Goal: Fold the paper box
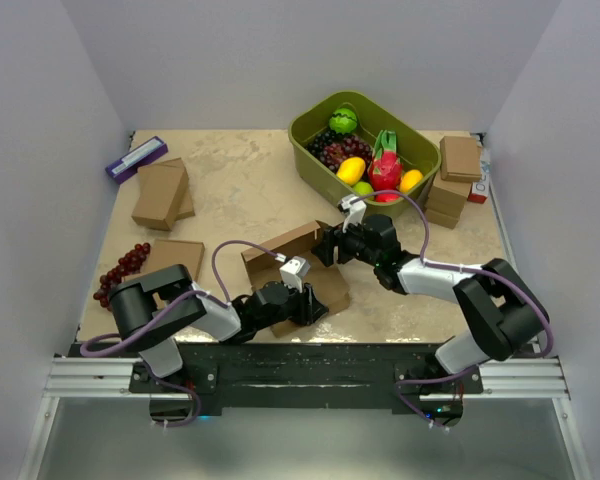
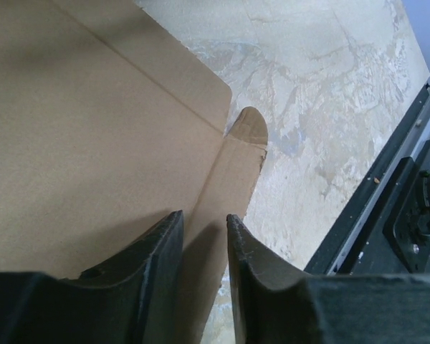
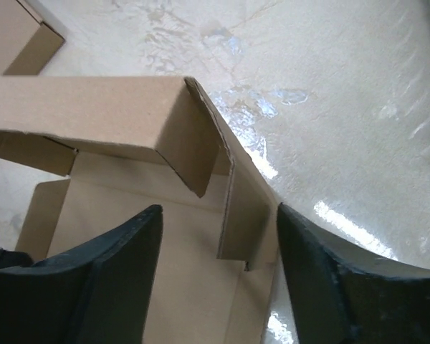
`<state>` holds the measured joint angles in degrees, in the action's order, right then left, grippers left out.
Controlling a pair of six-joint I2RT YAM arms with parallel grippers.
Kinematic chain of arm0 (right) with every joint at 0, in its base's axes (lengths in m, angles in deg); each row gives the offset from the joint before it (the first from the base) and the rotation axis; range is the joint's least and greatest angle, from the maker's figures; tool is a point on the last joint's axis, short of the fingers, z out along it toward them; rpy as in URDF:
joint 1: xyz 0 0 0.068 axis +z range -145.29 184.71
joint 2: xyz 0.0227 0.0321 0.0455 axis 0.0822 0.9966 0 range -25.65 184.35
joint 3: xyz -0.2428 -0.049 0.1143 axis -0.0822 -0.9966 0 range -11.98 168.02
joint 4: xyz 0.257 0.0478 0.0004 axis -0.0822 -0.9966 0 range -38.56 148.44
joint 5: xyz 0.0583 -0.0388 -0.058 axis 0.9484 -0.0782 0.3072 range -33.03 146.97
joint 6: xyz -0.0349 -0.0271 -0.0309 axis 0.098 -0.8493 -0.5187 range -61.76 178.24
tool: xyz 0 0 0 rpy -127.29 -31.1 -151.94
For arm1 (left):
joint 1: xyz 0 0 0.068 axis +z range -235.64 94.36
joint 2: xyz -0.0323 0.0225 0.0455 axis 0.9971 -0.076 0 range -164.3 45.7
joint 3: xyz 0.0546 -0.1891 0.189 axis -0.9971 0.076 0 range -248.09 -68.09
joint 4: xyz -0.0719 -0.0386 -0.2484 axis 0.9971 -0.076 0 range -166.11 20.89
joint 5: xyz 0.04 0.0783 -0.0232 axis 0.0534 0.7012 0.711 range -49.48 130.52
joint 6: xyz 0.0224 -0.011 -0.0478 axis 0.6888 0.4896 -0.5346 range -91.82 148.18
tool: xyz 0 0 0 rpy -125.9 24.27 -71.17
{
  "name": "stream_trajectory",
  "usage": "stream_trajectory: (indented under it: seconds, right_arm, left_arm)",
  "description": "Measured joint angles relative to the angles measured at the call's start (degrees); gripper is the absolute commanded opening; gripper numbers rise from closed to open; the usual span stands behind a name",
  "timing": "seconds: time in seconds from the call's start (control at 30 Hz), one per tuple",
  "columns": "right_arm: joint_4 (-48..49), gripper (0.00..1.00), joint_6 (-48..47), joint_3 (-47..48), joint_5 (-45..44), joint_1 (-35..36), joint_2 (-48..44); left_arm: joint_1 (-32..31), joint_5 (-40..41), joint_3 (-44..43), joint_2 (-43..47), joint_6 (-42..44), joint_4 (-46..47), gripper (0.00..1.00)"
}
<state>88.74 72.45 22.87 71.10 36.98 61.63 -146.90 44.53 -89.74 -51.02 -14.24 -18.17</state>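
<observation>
The fold is under way but far from finished. The plain brown thin-cardboard paper box (image 1: pixel 325 283), a creased die-cut sheet, lies at lower centre of the overhead view on the beige marbled tabletop (image 1: pixel 245 180). One long wall and an adjoining end wall stand up and the base is flat.

The right gripper (image 3: pixel 218 215) has its fingers wide apart, straddling a raised corner near the middle of its wrist view, where a side wall meets a turned-in end tab. It clamps nothing.

The left gripper (image 2: pixel 204 218) hovers low over the sheet's near edge. Its fingers have only a narrow gap, and a creased strip ending in a rounded tab shows through it, with no pinch evident.

I judge the next move calls for closing on that upright wall and tucking the tab inward while the other arm steadies the base.

The card is matte, smooth and thin with crisp scored lines. It will likely bend readily at the creases and buckle elsewhere.
</observation>
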Motion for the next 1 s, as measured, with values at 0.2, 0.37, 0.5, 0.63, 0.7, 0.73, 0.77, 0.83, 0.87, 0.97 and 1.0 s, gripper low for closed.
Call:
stream_trajectory:
  seconds: [0.2, 0.37, 0.5, 0.63, 0.7, 0.73, 0.77, 0.83, 0.87, 0.97, 1.0]
  right_arm:
    - [-5.2, 0.80, 1.4, -1.7, -2.8, 0.3, -10.1]
    - [-12.0, 0.79, 3.7, -3.2, -6.1, 0.3, -21.9]
    - [-17.4, 0.76, 6.0, -3.3, -9.4, 0.0, -28.5]
    - [-22.1, 0.72, 8.0, -2.9, -13.3, -0.9, -30.1]
    - [-23.3, 0.72, 8.7, -2.6, -14.7, -1.4, -28.8]
    - [-23.5, 0.71, 9.0, -2.6, -15.1, -1.7, -28.0]
    - [-23.5, 0.71, 9.5, -2.6, -15.5, -2.0, -26.4]
    - [-23.4, 0.71, 10.0, -2.6, -16.2, -2.3, -23.9]
    - [-23.2, 0.71, 10.3, -2.6, -16.2, -2.4, -22.6]
    - [-21.6, 0.71, 10.4, -2.6, -16.0, -2.4, -18.9]
    - [-21.0, 0.71, 10.4, -2.6, -16.0, -2.4, -18.2]
  left_arm:
    - [-0.1, -1.1, -1.3, 6.6, 2.1, -10.5, 0.67]
    - [-0.2, -1.3, -4.7, 14.5, 5.0, -24.1, 0.70]
    - [-0.3, -1.4, -8.7, 21.8, 7.0, -34.3, 0.70]
    - [-0.1, -0.9, -15.5, 28.3, 9.9, -47.3, 0.70]
    - [0.8, -0.6, -21.0, 29.3, 11.9, -54.0, 0.70]
    - [1.6, -0.5, -23.3, 29.5, 12.7, -56.1, 0.70]
    - [3.1, -0.4, -26.4, 29.6, 14.2, -59.0, 0.70]
    - [6.4, 0.0, -30.2, 29.6, 16.3, -61.7, 0.71]
    - [8.2, 0.4, -32.0, 29.3, 17.5, -63.1, 0.71]
    - [12.3, 2.8, -36.9, 26.8, 21.3, -65.9, 0.71]
    - [12.9, 3.5, -38.1, 25.5, 22.7, -66.4, 0.71]
